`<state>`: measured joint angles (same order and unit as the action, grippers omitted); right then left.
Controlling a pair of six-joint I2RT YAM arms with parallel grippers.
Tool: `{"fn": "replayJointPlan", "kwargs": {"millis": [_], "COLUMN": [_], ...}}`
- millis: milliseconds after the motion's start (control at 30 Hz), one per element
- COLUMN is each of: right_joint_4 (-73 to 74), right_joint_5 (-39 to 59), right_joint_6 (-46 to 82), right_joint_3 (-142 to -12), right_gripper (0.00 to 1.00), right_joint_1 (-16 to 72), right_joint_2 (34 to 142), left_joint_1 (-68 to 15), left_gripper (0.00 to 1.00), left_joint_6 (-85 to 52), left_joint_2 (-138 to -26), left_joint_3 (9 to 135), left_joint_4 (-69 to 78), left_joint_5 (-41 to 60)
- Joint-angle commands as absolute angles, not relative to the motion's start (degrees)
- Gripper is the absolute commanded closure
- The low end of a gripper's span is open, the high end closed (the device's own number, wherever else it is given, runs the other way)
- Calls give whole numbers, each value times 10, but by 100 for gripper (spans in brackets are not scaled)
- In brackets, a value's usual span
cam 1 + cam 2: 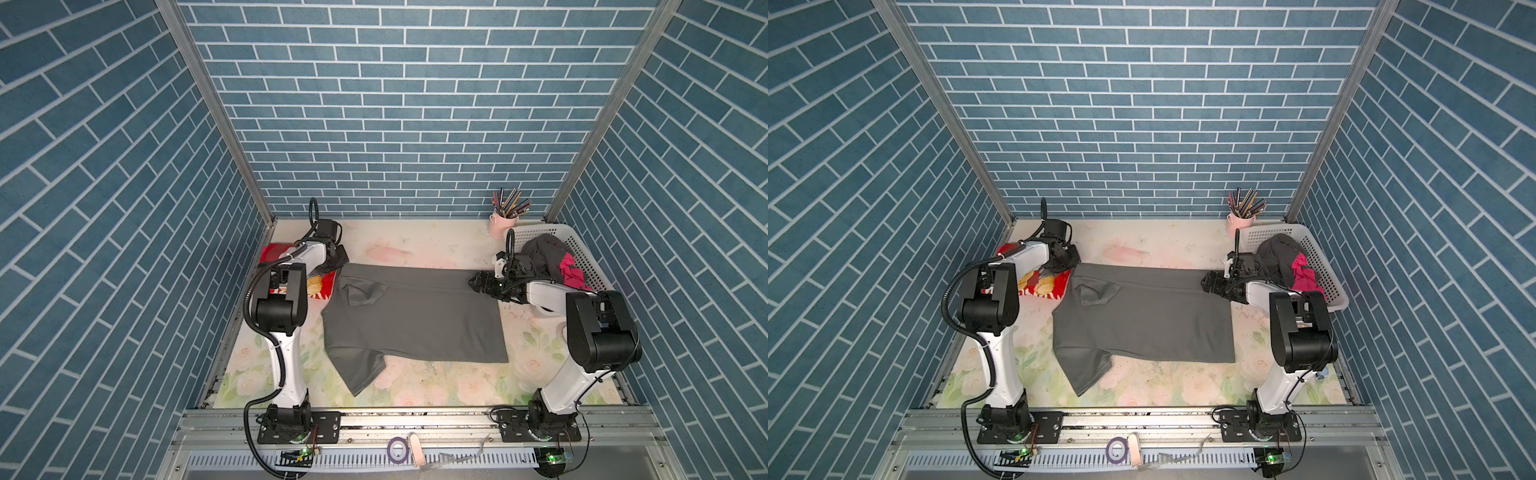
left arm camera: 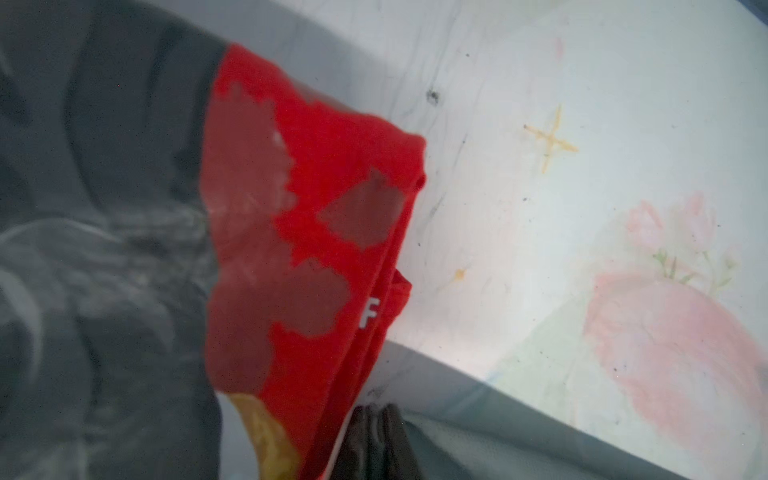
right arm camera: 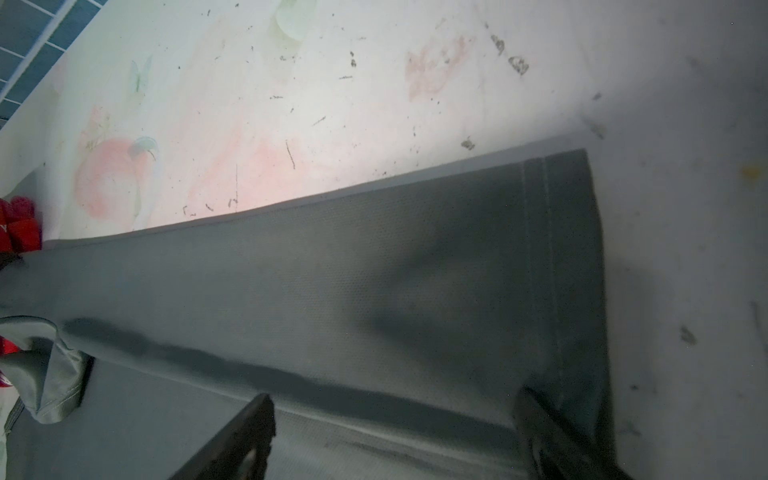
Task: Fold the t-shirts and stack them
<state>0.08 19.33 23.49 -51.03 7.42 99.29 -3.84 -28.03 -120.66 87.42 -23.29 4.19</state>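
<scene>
The grey t-shirt point(image 1: 415, 316) lies flat in the centre of both top views on the bench point(image 1: 415, 243). Its collar end is toward the left of the frame, its hem is toward the right, and its upper long edge is already folded inward. It is thin, light, soft cloth that will sag and crease when lifted. I judge it best to take it at the two corners of the same fold edge and keep it stretched.

The red t-shirt point(image 1: 1044, 286) sits folded at the left, just beside the collar end. The dark and magenta shirts point(image 1: 544, 251) lie heaped in the basket point(image 1: 590, 257) at the right.

The left arm reaches forward with a bent elbow, and the left tool point(image 1: 337, 259) is at the upper left corner of the grey shirt. In the left wrist view its fingers point(image 2: 365, 440) are pressed together, apparently pinching the grey edge. The right arm bends low toward the left. The right tool point(image 1: 478, 282) stands spread wide over the upper right hem corner and holds nothing.
</scene>
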Motion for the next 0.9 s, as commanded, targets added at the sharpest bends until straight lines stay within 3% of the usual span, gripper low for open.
{"fn": "replayJointPlan", "kwargs": {"millis": [0,100,133,300,467,867], "right_joint_4": [-55,-56,-54,-56,-82,-141], "right_joint_5": [164,171,175,191,183,79], "right_joint_6": [231,231,231,232,229,208], "right_joint_3": [-491,-494,-495,-509,-534,-563], "right_gripper": [9,9,9,8,8,7], "right_joint_1": [63,63,63,64,67,67], "right_joint_2": [1025,1026,1026,1015,997,957], "left_joint_1": [-21,-15,-15,-21,-30,-73], "left_gripper": [86,76,66,32,13,13], "left_joint_6": [-279,-279,-279,-288,-301,-378], "left_joint_2": [-1214,-1220,-1219,-1196,-1139,-1076], "left_joint_3": [888,905,908,918,892,763], "left_joint_4": [-234,-233,-231,-228,-207,-72], "left_joint_5": [52,80,94,138,184,300]}}
